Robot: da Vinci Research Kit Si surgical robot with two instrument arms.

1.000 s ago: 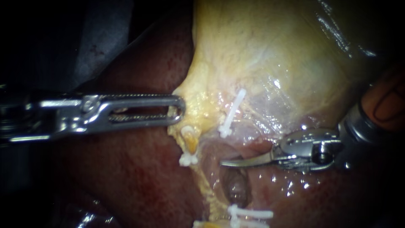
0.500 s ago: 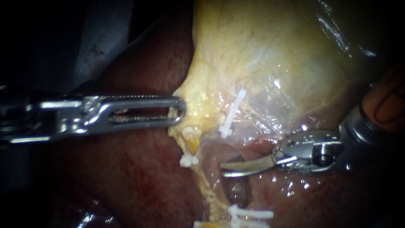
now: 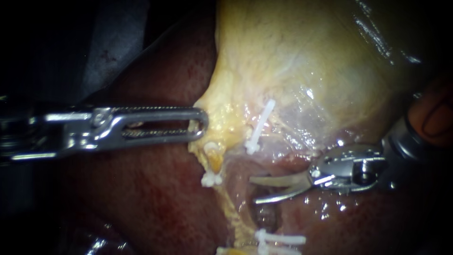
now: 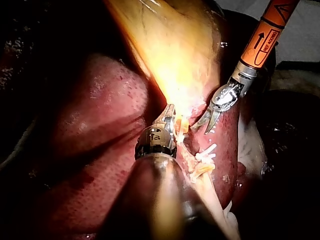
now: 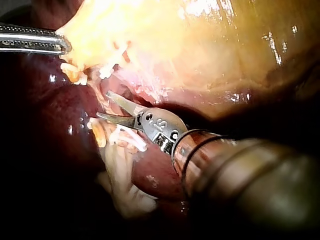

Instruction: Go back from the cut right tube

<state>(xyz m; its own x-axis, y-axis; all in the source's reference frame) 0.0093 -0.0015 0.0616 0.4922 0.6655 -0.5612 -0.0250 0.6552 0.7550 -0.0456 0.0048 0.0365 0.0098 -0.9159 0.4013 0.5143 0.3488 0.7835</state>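
My left instrument [image 3: 200, 125] comes in level from the left, its long slotted jaws shut on the yellow lower edge of the gallbladder [image 3: 302, 61]. My right instrument [image 3: 252, 190] comes in from the right; its two curved blades stand open over a dark hollow [image 3: 264, 215] in the tissue, gripping nothing. Above the blades a white clip [image 3: 258, 130] sits on the upper stump. Below them two more clips [image 3: 278, 239] lie on the lower stump. Another clip [image 3: 211, 178] closes a short yellow tube stump [image 3: 214, 158] under the left jaws. In the right wrist view the blades [image 5: 107, 107] gape beside the clipped stumps.
Dark red liver [image 3: 155, 203] lies below and left of the gallbladder. In the left wrist view the right instrument [image 4: 210, 121], with its orange-sleeved shaft [image 4: 262, 35], hangs just beyond my left jaws [image 4: 170, 117]. The left jaws [image 5: 35, 40] show far ahead of the blades in the right wrist view.
The right instrument's blades have gone from shut to open and its wrist has drawn slightly to the right. The left instrument and the gallbladder have held still.
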